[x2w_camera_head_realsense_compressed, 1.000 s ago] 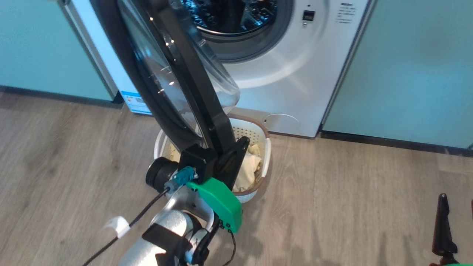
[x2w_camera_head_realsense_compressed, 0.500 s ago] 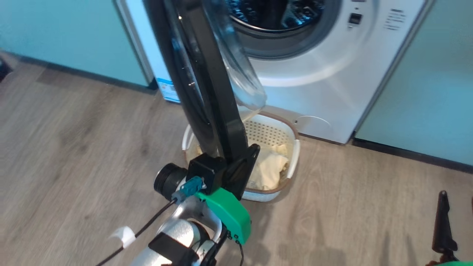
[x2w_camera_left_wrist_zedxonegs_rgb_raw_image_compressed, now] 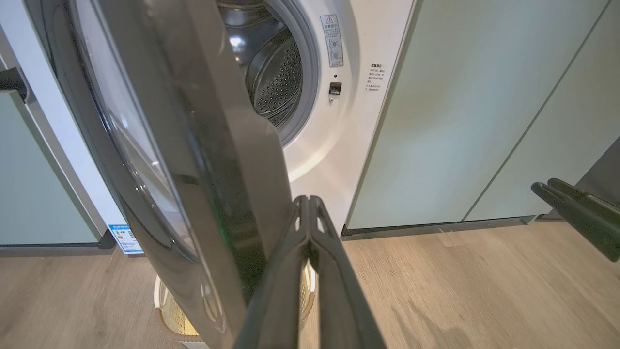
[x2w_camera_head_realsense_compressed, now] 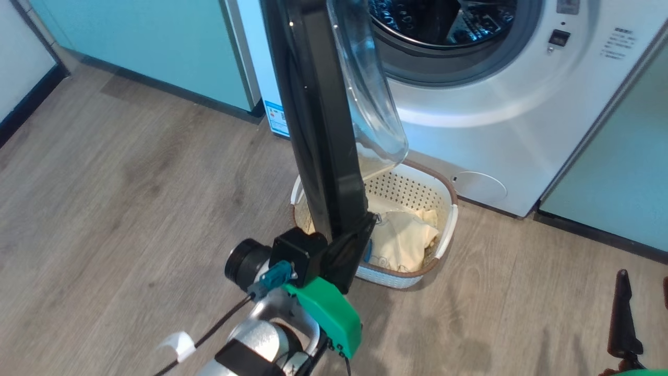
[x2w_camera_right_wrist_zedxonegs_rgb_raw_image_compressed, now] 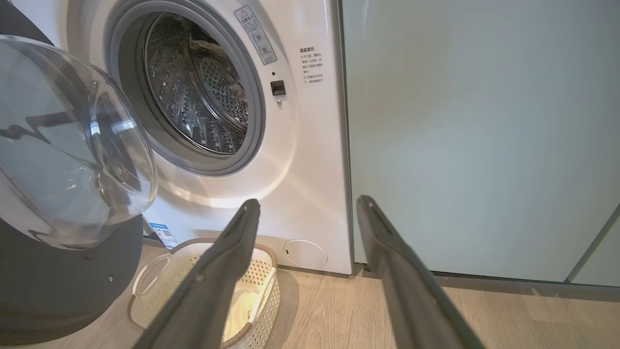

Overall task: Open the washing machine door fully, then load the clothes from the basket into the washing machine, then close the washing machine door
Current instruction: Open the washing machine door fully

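Observation:
The washing machine (x2w_camera_head_realsense_compressed: 469, 120) stands white with its steel drum (x2w_camera_head_realsense_compressed: 443, 21) exposed. Its door (x2w_camera_head_realsense_compressed: 313, 104) juts out toward me edge-on, the clear glass bowl (x2w_camera_head_realsense_compressed: 370, 94) facing right. In the left wrist view my left gripper (x2w_camera_left_wrist_zedxonegs_rgb_raw_image_compressed: 307, 199) is shut with nothing between its fingers. They lie against the inner side of the door (x2w_camera_left_wrist_zedxonegs_rgb_raw_image_compressed: 160, 145) near its free edge. Under the door sits the cream basket (x2w_camera_head_realsense_compressed: 446, 230) holding pale yellow clothes (x2w_camera_head_realsense_compressed: 402, 235). My right gripper (x2w_camera_right_wrist_zedxonegs_rgb_raw_image_compressed: 307, 199) is open and empty, low at the right, pointing at the machine (x2w_camera_right_wrist_zedxonegs_rgb_raw_image_compressed: 290, 145) and the basket (x2w_camera_right_wrist_zedxonegs_rgb_raw_image_compressed: 155, 271).
Pale green cabinets (x2w_camera_head_realsense_compressed: 156, 47) flank the machine, the right one (x2w_camera_right_wrist_zedxonegs_rgb_raw_image_compressed: 460, 145) close ahead of my right gripper. A dark skirting (x2w_camera_head_realsense_compressed: 600, 235) runs along their base. Open wooden floor (x2w_camera_head_realsense_compressed: 130, 209) lies left of the basket and in front of it.
The whole head picture has shifted right, so the camera has moved. The door now appears more edge-on, with my shut left gripper still at its edge. The right gripper stays open.

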`<state>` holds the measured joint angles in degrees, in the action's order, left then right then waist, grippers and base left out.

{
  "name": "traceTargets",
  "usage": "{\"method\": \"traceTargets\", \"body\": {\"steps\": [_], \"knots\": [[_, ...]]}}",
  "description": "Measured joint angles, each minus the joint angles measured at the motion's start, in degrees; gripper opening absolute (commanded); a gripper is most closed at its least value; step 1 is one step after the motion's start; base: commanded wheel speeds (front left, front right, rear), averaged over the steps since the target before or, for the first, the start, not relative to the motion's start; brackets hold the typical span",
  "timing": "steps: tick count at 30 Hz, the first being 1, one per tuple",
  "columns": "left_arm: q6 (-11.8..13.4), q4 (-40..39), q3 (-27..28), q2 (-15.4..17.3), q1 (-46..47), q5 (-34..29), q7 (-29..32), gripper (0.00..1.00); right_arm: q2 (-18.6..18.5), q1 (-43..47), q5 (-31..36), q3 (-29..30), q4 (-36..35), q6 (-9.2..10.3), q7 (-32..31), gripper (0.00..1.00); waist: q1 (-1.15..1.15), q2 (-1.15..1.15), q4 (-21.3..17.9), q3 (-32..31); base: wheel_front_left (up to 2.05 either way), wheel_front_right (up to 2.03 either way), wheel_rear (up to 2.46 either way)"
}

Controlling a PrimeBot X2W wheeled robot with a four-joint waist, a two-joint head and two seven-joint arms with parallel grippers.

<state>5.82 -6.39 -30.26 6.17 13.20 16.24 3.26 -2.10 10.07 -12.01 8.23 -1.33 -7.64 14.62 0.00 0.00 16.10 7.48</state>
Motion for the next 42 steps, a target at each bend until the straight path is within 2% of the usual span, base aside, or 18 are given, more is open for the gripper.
{"method": "traceTargets", "body": {"steps": [7, 24, 30, 42], "knots": [[-0.03, 0.33, -0.19, 0.01, -0.44, 1.15, -0.09, 0.0, 0.0, -0.01, 0.01, -0.69, 0.08, 0.0, 0.0, 1.0, 0.0, 0.0, 0.08, -0.44, 0.0, 0.0, 0.0], [0.25, 3.69, 0.27, 0.43, -0.23, 1.76, -0.29, 0.0, 0.0, 0.01, -0.03, -0.59, 0.53, 0.0, 0.0, 1.0, 0.0, 0.0, -6.0, -1.06, 0.0, 0.0, 0.0], [0.74, 4.17, 0.3, 0.44, -0.18, 1.99, -0.33, 0.0, 0.0, 0.02, -0.18, 0.36, 0.4, 0.0, 0.0, 1.0, 0.0, 0.0, -4.38, -0.73, 0.0, 0.0, 0.0], [0.75, 3.93, -1.33, 0.29, -0.2, 1.99, -1.26, 0.0, 0.0, 0.01, -0.02, 0.52, 0.36, 0.0, 0.0, 1.0, 0.0, 0.0, 1.88, -0.12, 0.0, 0.0, 0.0]]}}
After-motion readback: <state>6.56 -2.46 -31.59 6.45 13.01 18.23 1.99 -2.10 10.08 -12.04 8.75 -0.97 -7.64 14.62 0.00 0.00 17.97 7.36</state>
